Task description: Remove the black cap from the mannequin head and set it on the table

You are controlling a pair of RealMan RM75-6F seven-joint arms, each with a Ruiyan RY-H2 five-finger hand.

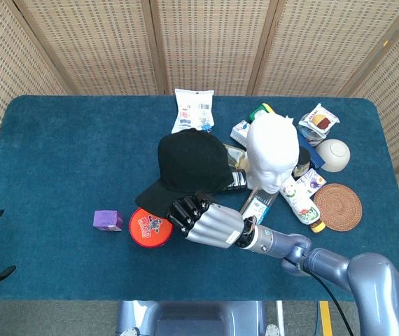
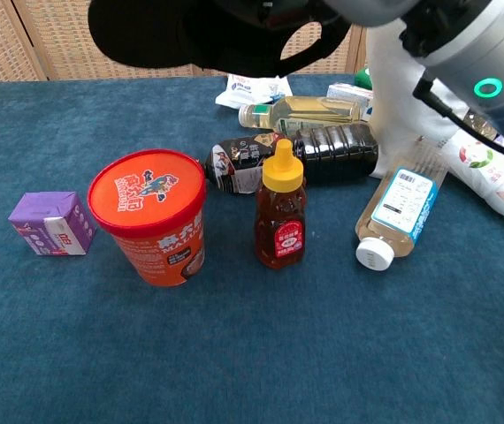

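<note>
A black cap (image 1: 185,164) is gripped by the right robot hand (image 1: 206,222) above cluttered bottles; it is best lowered onto bare desk (image 1: 59,147) toward the left edge

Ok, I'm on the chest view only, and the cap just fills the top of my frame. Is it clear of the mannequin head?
Observer: Yes. From the head view the mannequin head is bare. The cap sits left of it in the picture, and the right hand grips it at the brim.
Operator: What's under it?
Observer: From above, the brim overlaps the orange tub and the crown covers most of the dark bottle.
Operator: Any bare cloth close by?
Observer: Yes, bare table shows left of the cap, beyond the purple box.
</note>
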